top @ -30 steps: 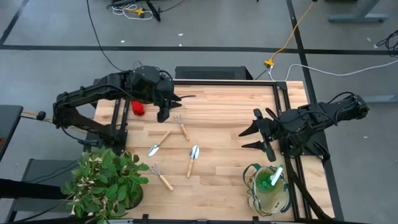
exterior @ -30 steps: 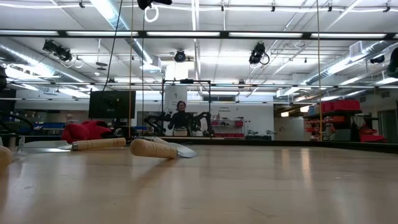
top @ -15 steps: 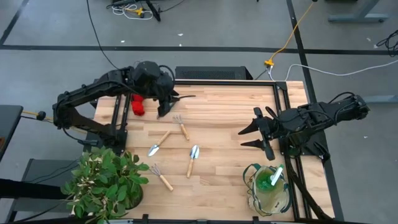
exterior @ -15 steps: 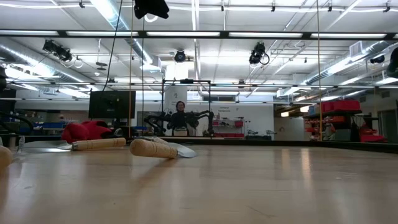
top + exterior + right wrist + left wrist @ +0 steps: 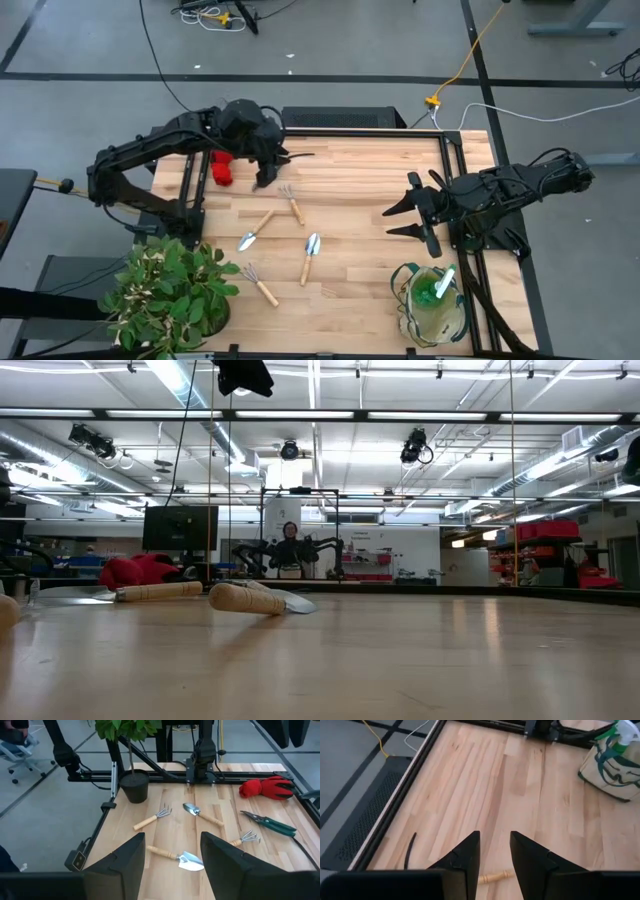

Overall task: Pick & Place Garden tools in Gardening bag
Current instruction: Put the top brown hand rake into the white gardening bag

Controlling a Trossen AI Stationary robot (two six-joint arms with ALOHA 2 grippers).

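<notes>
Both sets of jaws stand parted with nothing between them. On the left arm, the left gripper (image 5: 262, 183) hangs above the far left part of the counter (image 5: 370, 170), its fingers (image 5: 462, 862) a narrow gap apart, just beside the red gloves (image 5: 222, 170) and the dark pruning shears (image 5: 297, 156). On the right arm, the right gripper (image 5: 402, 220) is held over the right side of the counter, its fingers (image 5: 127, 857) wider apart and pointing toward the middle.

Four wooden-handled garden tools lie loose on the counter: a small rake (image 5: 293, 203) just below the left gripper, a trowel (image 5: 255, 230) beside it, a second trowel (image 5: 310, 256) toward the middle, and another rake (image 5: 260, 283) nearest the potted plant (image 5: 165, 295) (which stands at the near left corner). None of them is touched by either arm.

At the near right corner stands the gardening bag (image 5: 432, 305), beige with dark green trim, upright, with a green-and-white item (image 5: 437, 285) sticking out of it. It is well apart from the loose tools and just below the right arm.
</notes>
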